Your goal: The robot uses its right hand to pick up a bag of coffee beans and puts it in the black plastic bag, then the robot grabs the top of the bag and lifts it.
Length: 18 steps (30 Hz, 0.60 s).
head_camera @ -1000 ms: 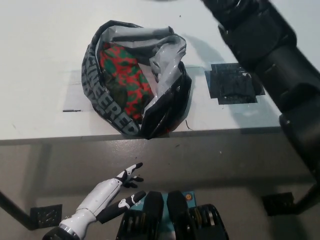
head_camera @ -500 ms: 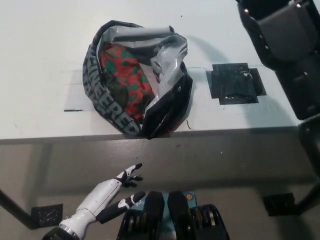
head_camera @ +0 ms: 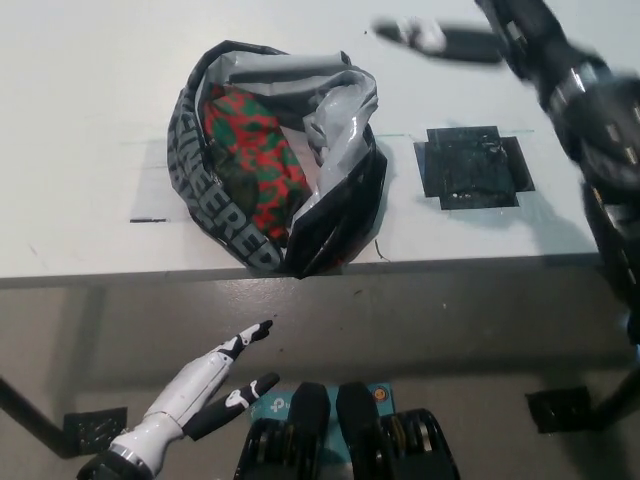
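Observation:
The black plastic bag (head_camera: 330, 215) with grey lettering lies open on the white table (head_camera: 80, 120), near its front edge. Inside it rests the coffee bean bag (head_camera: 250, 160), patterned red and green. My black right hand (head_camera: 455, 42) is blurred at the top right, above and to the right of the bag and apart from it. Its fingers stretch out to the left and hold nothing. My white left hand (head_camera: 225, 372) hangs below the table's edge at the lower left, its fingers spread and empty.
A black square of tape (head_camera: 468, 167) is stuck on the table right of the bag. A short dark mark (head_camera: 147, 219) lies left of the bag. The table's front edge (head_camera: 450, 262) runs across the middle, with floor below it.
My right arm has swung, so the hand now shows at the top right, reaching left. The left hand's fingers have straightened. The bag and coffee lie as before.

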Each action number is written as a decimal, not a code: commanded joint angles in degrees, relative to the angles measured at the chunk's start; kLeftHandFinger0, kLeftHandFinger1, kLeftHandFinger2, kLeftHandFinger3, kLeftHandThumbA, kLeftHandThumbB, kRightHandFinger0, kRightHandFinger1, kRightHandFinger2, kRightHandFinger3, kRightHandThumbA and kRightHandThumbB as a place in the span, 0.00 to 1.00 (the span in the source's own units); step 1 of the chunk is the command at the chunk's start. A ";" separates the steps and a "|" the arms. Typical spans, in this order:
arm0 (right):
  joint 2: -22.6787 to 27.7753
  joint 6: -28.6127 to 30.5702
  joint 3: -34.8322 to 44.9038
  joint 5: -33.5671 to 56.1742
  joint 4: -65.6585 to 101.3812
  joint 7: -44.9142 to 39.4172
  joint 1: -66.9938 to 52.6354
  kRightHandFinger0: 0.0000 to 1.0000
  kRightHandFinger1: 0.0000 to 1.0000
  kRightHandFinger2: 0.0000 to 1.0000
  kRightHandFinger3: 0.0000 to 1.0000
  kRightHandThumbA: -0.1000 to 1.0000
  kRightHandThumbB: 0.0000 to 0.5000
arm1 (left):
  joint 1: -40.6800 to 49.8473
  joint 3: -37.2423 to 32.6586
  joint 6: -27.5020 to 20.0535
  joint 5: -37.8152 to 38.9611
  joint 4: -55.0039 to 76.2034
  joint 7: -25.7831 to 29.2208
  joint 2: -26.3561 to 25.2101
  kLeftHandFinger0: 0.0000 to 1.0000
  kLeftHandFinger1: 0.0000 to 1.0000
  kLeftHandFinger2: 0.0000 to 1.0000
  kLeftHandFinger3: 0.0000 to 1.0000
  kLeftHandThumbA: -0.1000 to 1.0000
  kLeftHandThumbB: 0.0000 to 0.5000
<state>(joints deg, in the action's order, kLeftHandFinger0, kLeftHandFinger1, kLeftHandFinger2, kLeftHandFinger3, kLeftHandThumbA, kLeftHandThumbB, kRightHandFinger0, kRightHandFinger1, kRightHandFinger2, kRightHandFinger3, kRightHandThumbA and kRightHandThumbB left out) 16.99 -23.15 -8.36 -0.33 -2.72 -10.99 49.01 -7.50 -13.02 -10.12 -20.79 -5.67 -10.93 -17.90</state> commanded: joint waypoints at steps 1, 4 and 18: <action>6.66 11.48 21.15 16.70 55.19 4.33 -29.81 1.00 1.00 1.00 1.00 1.00 0.88 | -4.05 8.80 0.32 10.96 0.52 2.30 -0.12 1.00 1.00 1.00 1.00 1.00 0.45; 4.31 15.85 19.36 14.32 55.55 4.91 -33.89 1.00 1.00 1.00 1.00 1.00 0.88 | -3.84 9.12 0.82 11.19 0.14 2.29 0.45 1.00 1.00 1.00 1.00 1.00 0.46; -6.14 36.11 7.40 0.82 32.70 4.66 -52.53 1.00 1.00 1.00 1.00 1.00 0.68 | -0.42 9.90 -3.47 11.95 -1.71 2.38 1.53 1.00 1.00 1.00 1.00 1.00 0.53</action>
<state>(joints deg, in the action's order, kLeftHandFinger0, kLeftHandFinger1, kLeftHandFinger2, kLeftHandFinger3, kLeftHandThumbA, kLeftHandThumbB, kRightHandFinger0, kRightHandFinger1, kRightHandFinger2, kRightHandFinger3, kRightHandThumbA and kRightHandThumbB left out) 14.92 -17.74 -2.94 1.99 26.39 -10.45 5.88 -7.61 -8.20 -10.11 -17.58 -8.27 -10.91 -17.75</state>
